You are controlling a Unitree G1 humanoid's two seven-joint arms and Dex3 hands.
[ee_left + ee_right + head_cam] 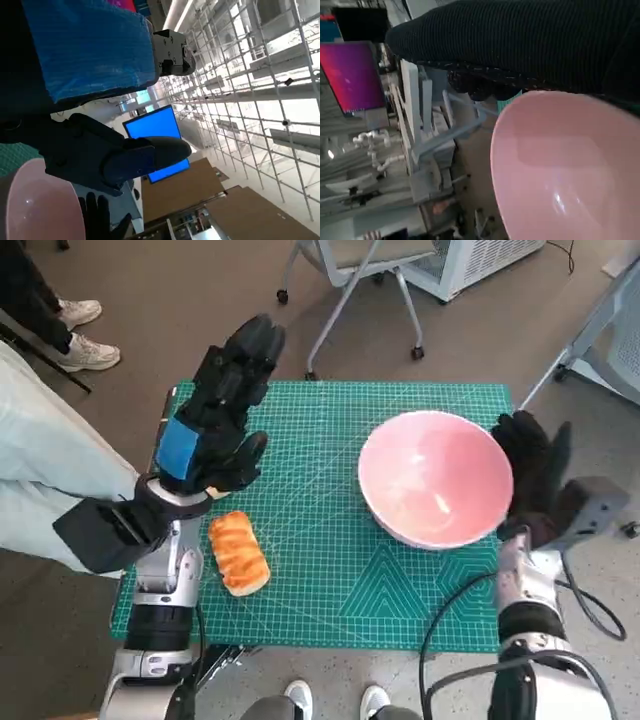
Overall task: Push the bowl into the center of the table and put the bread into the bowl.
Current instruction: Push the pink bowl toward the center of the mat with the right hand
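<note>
Table (330, 600): a small table covered by a green grid mat.
Bowl (436, 478): large, pink and empty, sitting toward the right side of the mat, not at its middle.
Left hand (215, 420): black with blue tape, raised above the mat's left side, fingers spread, holding nothing.
Right hand (535, 475): black glove set against the bowl's outer right wall; whether its fingers are curled or apart cannot be told.
Bread (238, 552): a golden loaf lying on the mat near the left edge, just below the left hand, untouched.
Progress: seemingly early; the bowl needs pushing to the middle, and the bread is not yet picked up.
</note>
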